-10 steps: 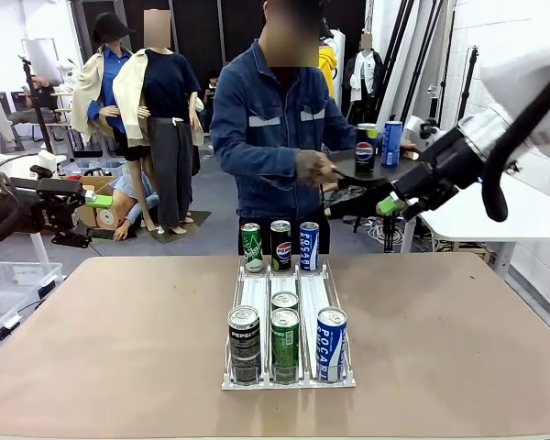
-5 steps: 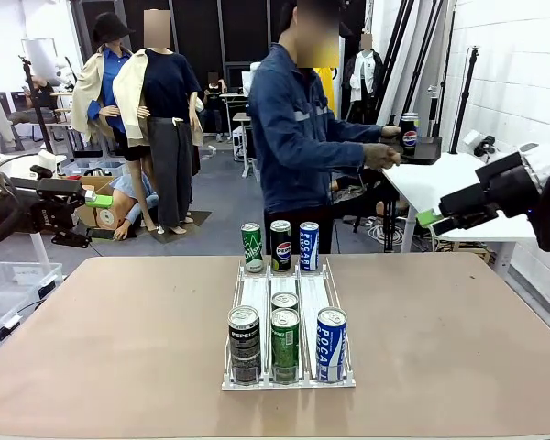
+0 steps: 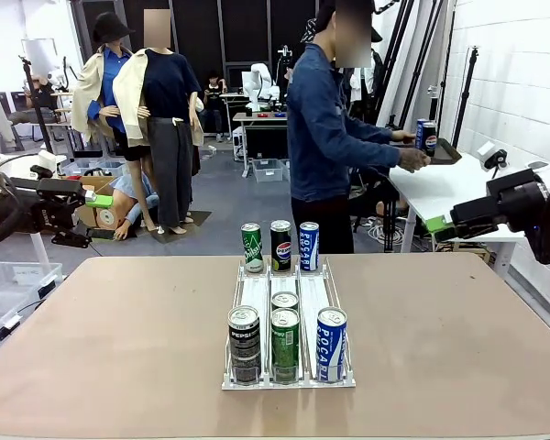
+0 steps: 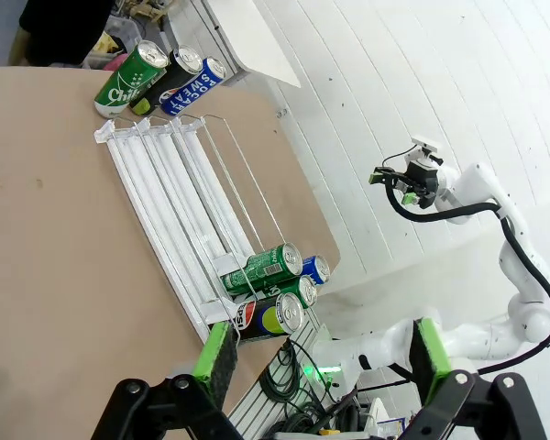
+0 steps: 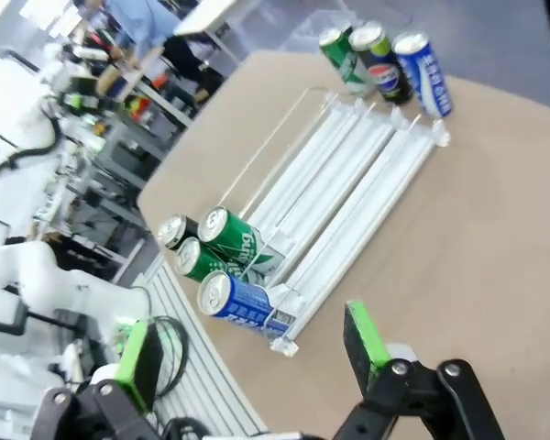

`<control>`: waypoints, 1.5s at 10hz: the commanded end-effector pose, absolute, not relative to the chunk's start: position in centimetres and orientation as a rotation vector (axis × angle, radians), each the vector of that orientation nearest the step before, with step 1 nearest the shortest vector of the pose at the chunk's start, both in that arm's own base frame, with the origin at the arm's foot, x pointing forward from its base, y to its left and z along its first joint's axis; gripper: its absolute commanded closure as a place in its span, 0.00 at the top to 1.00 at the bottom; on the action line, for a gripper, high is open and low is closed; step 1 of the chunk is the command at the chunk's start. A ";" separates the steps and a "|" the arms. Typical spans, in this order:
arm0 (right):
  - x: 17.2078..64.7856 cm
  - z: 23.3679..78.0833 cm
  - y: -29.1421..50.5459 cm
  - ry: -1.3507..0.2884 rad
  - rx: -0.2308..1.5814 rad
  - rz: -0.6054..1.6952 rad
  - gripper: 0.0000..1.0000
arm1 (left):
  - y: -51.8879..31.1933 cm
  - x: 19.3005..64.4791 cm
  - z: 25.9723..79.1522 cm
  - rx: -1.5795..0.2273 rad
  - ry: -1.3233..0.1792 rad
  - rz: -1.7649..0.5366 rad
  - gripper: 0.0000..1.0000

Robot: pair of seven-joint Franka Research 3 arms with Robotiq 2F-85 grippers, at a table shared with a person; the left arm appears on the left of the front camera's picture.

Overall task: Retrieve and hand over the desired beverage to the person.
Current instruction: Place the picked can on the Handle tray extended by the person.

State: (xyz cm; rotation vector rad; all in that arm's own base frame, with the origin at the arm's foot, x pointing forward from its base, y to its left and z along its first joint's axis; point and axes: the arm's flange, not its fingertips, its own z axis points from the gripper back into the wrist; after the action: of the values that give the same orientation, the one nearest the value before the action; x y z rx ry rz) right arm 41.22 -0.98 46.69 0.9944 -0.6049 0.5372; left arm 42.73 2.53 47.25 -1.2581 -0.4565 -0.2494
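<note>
Nearest you, the can rack point(image 3: 288, 378) keeps its seven cans. Right of the rack, your right gripper point(image 3: 437, 224) has pulled back off the table, fingers spread and empty; far left of it, the left gripper point(image 3: 99, 200) stands spread too. Beyond the rack, the person point(image 3: 328, 137) has turned away, setting the Pepsi can point(image 3: 430, 137) on a side table point(image 3: 458, 183): handover looks complete
</note>
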 end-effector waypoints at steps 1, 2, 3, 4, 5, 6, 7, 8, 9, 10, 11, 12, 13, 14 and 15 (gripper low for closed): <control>41.6 46.2 -1.7 -0.636 1.036 0.534 1.00 | 2.5 42.7 47.4 -1.273 -0.469 -0.243 1.00; 41.5 46.3 -1.9 -0.644 1.044 0.529 1.00 | 2.5 42.7 47.4 -1.273 -0.469 -0.243 1.00; 41.5 46.5 -2.1 -0.652 1.048 0.531 1.00 | 2.5 42.7 47.4 -1.273 -0.469 -0.243 1.00; 41.5 46.7 -2.1 -0.658 1.052 0.534 1.00 | 2.5 42.7 47.4 -1.273 -0.469 -0.243 1.00; 41.3 47.0 -2.1 -0.663 1.047 0.547 1.00 | 2.5 42.7 47.4 -1.273 -0.469 -0.243 1.00; 41.2 46.5 -2.4 -0.626 1.035 0.516 1.00 | 2.5 42.7 47.4 -1.273 -0.469 -0.243 1.00; 41.2 46.5 -2.4 -0.626 1.035 0.516 1.00 | 2.5 42.7 47.4 -1.273 -0.469 -0.243 1.00; 41.2 46.5 -2.4 -0.626 1.035 0.516 1.00 | 2.5 42.7 47.4 -1.273 -0.469 -0.243 1.00; 41.2 46.5 -2.4 -0.626 1.035 0.516 1.00 | 2.5 42.7 47.4 -1.273 -0.469 -0.243 1.00; 41.2 46.5 -2.4 -0.626 1.035 0.516 1.00 | 2.5 42.7 47.4 -1.273 -0.469 -0.243 1.00; 41.2 46.5 -2.4 -0.626 1.035 0.516 1.00 | 2.5 42.7 47.4 -1.273 -0.469 -0.243 1.00; 41.2 46.5 -2.4 -0.626 1.035 0.516 1.00 | 2.5 42.7 47.4 -1.273 -0.469 -0.243 1.00; 41.2 46.5 -2.4 -0.626 1.035 0.516 1.00 | 2.5 42.7 47.4 -1.273 -0.469 -0.243 1.00; 41.2 46.5 -2.4 -0.626 1.035 0.516 1.00 | 2.5 42.7 47.4 -1.273 -0.469 -0.243 1.00; 41.2 46.5 -2.4 -0.626 1.035 0.516 1.00 | 2.5 42.7 47.4 -1.273 -0.469 -0.243 1.00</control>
State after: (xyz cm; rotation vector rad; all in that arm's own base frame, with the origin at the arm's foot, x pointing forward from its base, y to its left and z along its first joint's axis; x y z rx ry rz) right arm 41.20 -2.43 46.62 1.0246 -0.6254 0.5189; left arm 42.73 2.53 47.24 -1.2581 -0.4564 -0.2494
